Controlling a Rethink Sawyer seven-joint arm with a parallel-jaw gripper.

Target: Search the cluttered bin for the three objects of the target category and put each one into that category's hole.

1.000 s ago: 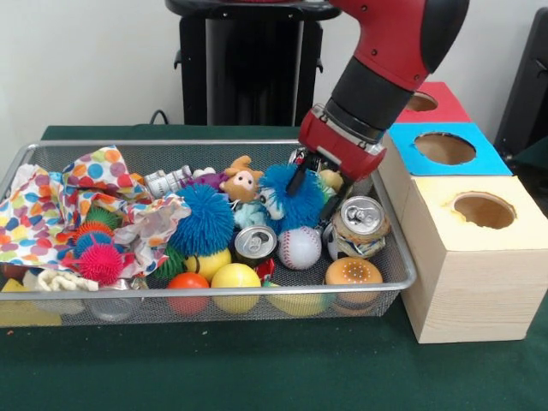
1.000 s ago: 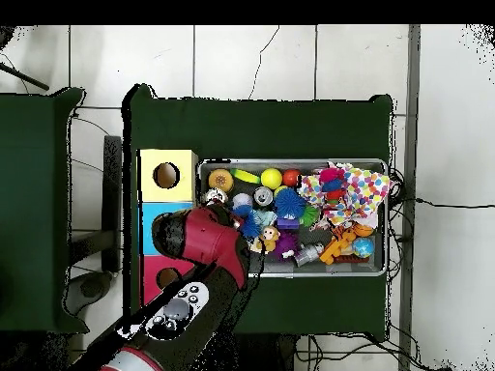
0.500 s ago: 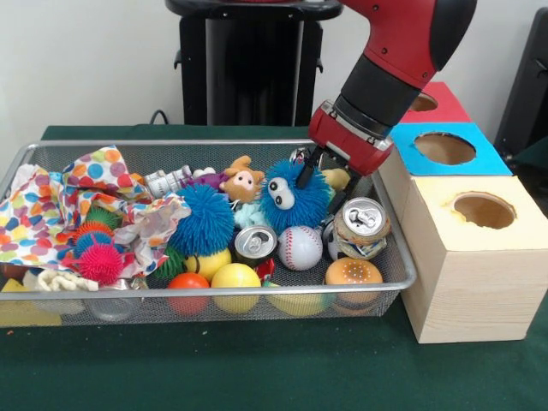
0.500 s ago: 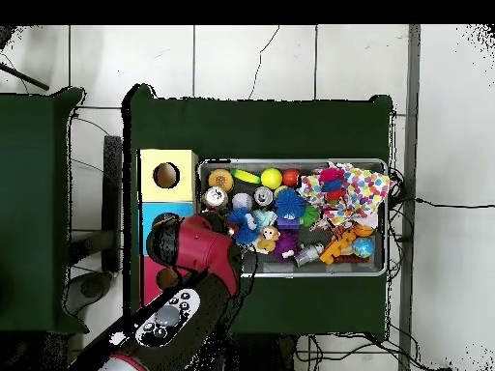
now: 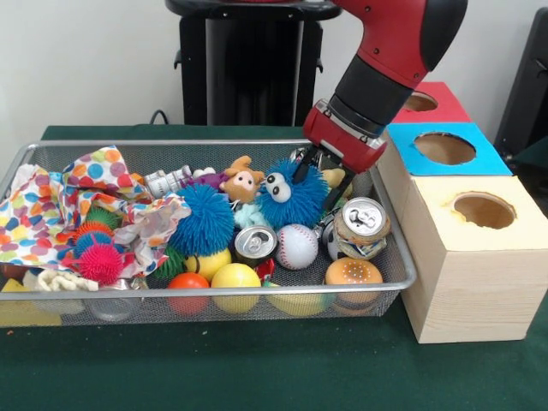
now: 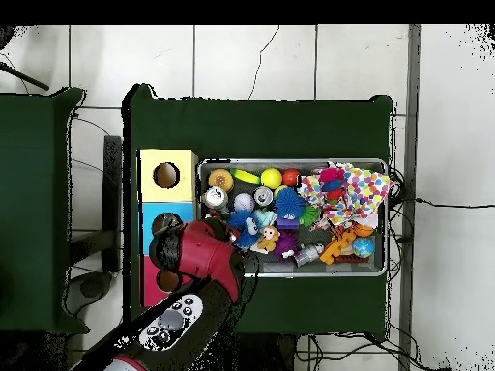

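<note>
My gripper [image 5: 313, 181] reaches down into the right part of the wire bin [image 5: 214, 145] and is open beside a blue fuzzy toy with googly eyes [image 5: 289, 198]. The toy lies just behind a baseball [image 5: 297, 247] and a soda can [image 5: 254, 244]. The three boxes with holes stand right of the bin: yellow [image 5: 479, 248], blue [image 5: 445, 150] and red [image 5: 432, 103]. In the overhead view the arm [image 6: 198, 253] covers the gripper; only part of the blue fuzzy toy [image 6: 243, 224] shows at the arm's edge.
The bin also holds a second can [image 5: 360, 227], a toy burger [image 5: 353, 276], a blue spiky ball [image 5: 205, 220], yellow and orange balls [image 5: 235, 282], a stuffed animal [image 5: 241, 180], pink spiky balls [image 5: 100, 262] and a dotted cloth [image 5: 60, 205].
The blue fuzzy toy has turned so that its eyes show. Gripper and toy have since shifted slightly up and left.
</note>
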